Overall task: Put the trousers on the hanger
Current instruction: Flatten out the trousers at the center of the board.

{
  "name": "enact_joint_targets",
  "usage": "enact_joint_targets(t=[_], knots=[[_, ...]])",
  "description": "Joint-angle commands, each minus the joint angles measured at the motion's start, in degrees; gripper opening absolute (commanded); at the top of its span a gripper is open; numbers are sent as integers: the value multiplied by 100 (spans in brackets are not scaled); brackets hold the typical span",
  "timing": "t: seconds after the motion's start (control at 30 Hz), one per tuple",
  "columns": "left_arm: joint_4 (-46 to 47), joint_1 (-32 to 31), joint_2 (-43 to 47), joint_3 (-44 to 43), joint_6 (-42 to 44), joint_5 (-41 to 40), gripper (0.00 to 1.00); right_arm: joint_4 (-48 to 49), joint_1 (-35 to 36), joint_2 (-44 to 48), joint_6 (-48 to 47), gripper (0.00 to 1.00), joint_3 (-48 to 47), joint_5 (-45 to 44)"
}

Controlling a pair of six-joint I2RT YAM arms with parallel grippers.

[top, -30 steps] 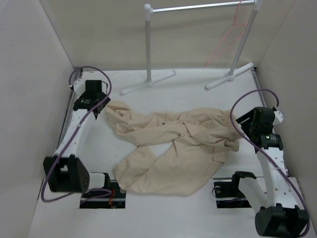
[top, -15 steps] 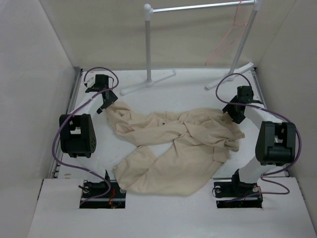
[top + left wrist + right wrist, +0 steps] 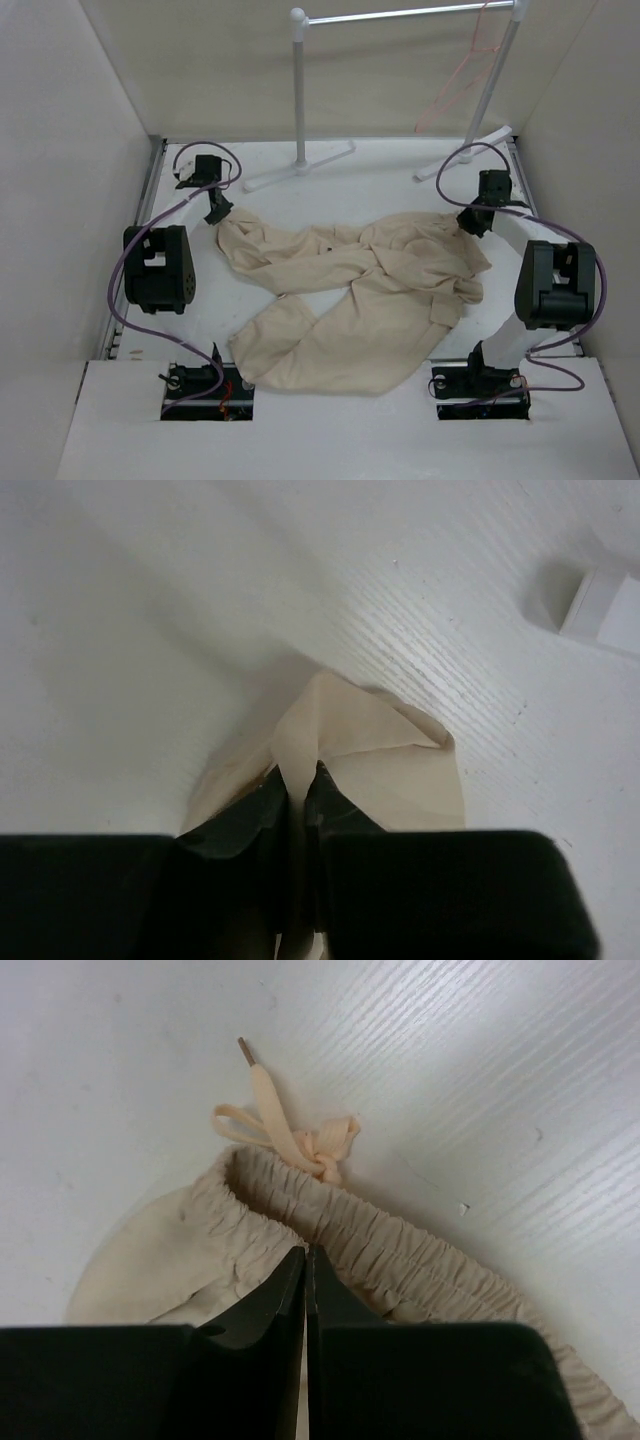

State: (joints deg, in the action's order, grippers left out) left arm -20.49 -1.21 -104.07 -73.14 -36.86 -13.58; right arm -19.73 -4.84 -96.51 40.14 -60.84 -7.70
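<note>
Beige trousers (image 3: 350,290) lie crumpled across the middle of a white table (image 3: 380,180), between two robot arms. The left claw (image 3: 298,780) is pinched together on a raised fold at the far left corner of the cloth. The right claw (image 3: 305,1260) is closed on the gathered waistband (image 3: 400,1245), beside the knotted drawstring (image 3: 290,1130). A thin pink hanger (image 3: 440,100) dangles from a white rail (image 3: 400,15) at the back right, well apart. The cloth looks light, soft and floppy; it will likely sag and slip, so gripping thicker edges such as the waistband seems safest.
</note>
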Motion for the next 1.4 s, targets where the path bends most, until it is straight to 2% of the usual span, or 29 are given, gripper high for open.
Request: enact_joint_targets(t=[0.0, 0.17, 0.33, 0.4, 0.5, 0.67, 0.7, 0.8, 0.87, 0.9, 1.07, 1.2, 1.3, 1.37], knots=[[-60, 213, 1044, 142, -137, -311, 5, 575, -21, 816, 222, 7, 28, -442], [-1199, 451, 2529, -391, -59, -706, 6, 636, -223, 1450, 468, 7, 107, -644], [-2317, 135, 3086, -1175, 275, -1058, 11, 672, -425, 1872, 723, 6, 177, -653], [-2626, 100, 3016, -1290, 328, -1111, 14, 681, -434, 1960, 785, 6, 186, -653], [-2566, 187, 2718, -1194, 425, -1120, 14, 637, -434, 1864, 785, 6, 108, -653], [-1872, 241, 1472, -1386, 847, -1646, 15, 698, -505, 1382, 802, 6, -147, -697], [-1766, 205, 1112, -1500, 891, -1717, 19, 689, -531, 1189, 802, 7, -278, -689], [-1940, 143, 267, -1694, 752, -1692, 43, 637, -610, 722, 820, 7, -577, -645], [-2108, 143, 290, -1389, 427, -1656, 61, 610, -698, 590, 846, 7, -701, -610], [-2012, 213, 482, -1082, 330, -1613, 67, 602, -733, 537, 846, 7, -762, -601], [-1046, 801, 1854, 247, 101, -1130, 76, 593, -795, 361, 829, 7, -1061, -513], [-1010, 1276, 1804, 379, 65, -681, 74, 610, -768, 133, 846, 7, -1246, -504], [-1035, 1452, 1618, 599, -153, -689, 63, 672, -768, 158, 864, 7, -1194, -530], [-949, 1584, 1836, 1002, -531, -768, 57, 707, -768, 272, 925, 7, -1089, -504]])
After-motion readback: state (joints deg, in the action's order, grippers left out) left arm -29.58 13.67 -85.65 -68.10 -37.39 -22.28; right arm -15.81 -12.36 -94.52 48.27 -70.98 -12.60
